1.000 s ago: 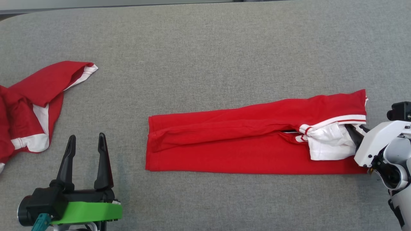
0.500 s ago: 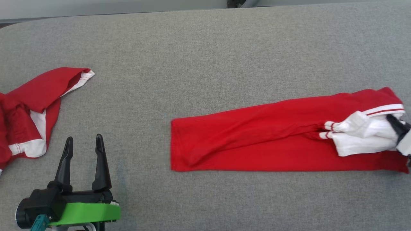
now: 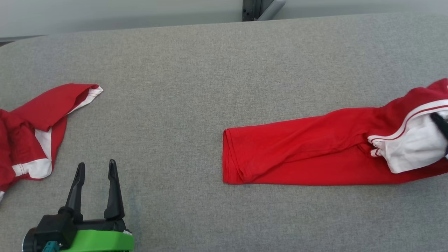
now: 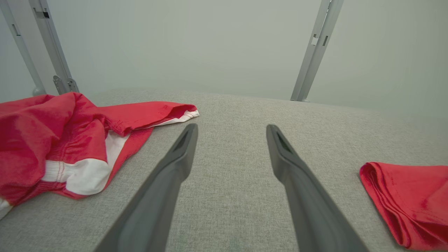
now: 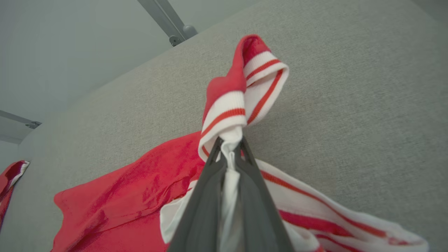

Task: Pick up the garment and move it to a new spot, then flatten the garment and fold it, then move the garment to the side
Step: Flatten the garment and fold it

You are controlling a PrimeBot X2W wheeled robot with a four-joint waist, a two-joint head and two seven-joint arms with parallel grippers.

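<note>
Our right gripper (image 5: 229,142) is clamped tight on a bunch of white cloth. Its two dark fingers (image 5: 210,196) are pressed together with the fabric squeezed between them. Just above the tips, the white ribbed trim (image 5: 255,77) with its red stripes curls up and over.

From there the red garment (image 3: 308,154) trails away. In the head view we see it as a long folded strip on the right half of the grey table (image 3: 210,70). Its right end bunches up and runs off the edge of the picture. Its left end lies flat, with the folded layers showing along the edge.

Over on our other side, the left gripper (image 3: 96,163) sits at the lower left with its fingers spread wide and nothing between them, well apart from the folded strip. Beyond it, at the table's left edge, a second red and white garment (image 3: 35,119) lies crumpled. A grey metal post (image 3: 259,8) stands behind the table's back edge.
</note>
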